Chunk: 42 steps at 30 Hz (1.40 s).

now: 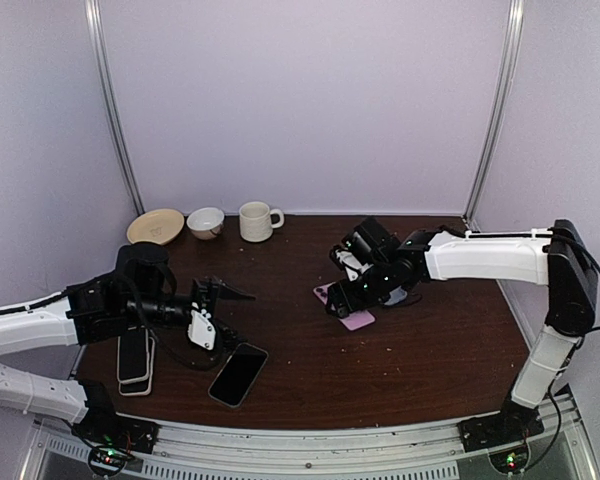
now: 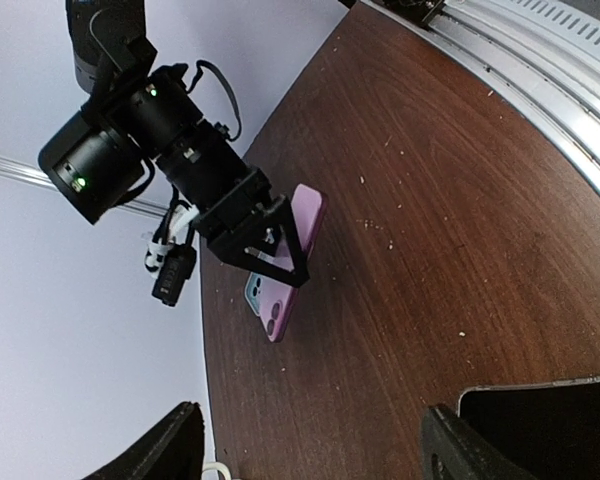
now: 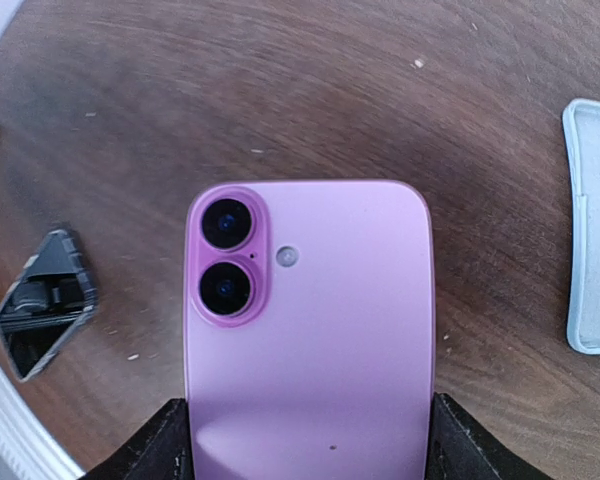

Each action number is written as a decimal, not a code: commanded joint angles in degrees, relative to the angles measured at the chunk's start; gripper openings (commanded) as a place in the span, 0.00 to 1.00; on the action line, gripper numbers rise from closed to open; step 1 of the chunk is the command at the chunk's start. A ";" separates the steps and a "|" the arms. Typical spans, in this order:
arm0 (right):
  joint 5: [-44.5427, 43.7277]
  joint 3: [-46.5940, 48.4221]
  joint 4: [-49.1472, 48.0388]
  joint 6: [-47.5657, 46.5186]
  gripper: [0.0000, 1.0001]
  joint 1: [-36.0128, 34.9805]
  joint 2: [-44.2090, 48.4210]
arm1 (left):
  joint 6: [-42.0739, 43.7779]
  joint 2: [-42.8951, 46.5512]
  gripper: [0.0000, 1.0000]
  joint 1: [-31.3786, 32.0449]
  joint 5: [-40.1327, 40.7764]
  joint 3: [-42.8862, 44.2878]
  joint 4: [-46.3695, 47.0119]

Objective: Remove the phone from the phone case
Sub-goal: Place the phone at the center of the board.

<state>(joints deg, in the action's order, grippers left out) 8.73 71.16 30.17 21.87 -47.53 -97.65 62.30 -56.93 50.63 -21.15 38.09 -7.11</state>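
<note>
Two tools are hanging over the tabletop [image 1: 400,370]. The right tool [image 3: 308,420] is pinching the purple phone [image 3: 310,300] by its long edges, camera side facing up, near the middle of the tabletop; whether it is lying flat I cannot tell. A pale blue case [image 3: 592,230] is lying near it, not touching. The left tool [image 2: 310,440] is hanging spread wide with nothing between its fingers, just beside a black phone [image 1: 238,374] lying flat near the front edge. A stack of phones [image 1: 133,360] is sitting at the left, a cup [image 1: 256,221], a bowl and a plate [image 1: 205,222] at the back.
</note>
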 commanded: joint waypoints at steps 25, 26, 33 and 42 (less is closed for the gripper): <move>-20.86 20.35 2.19 12.70 0.55 8.57 -28.26 | 0.29 -1.06 0.78 0.07 1.90 -0.12 1.82; -20.74 19.90 2.20 12.34 0.55 9.34 -28.05 | 0.28 -1.06 0.78 0.08 1.88 -0.12 1.76; -20.96 15.46 1.67 9.48 0.57 13.27 -25.36 | 0.21 -1.41 0.78 0.06 1.79 -0.12 1.75; -25.32 8.96 2.25 5.11 0.67 14.70 -19.95 | -3.58 -3.10 0.77 0.06 4.61 0.58 3.23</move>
<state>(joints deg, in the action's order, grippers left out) -10.39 83.53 27.83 30.30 -34.06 -120.60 61.60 -58.85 50.63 -18.65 38.09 -7.05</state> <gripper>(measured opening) 0.752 0.776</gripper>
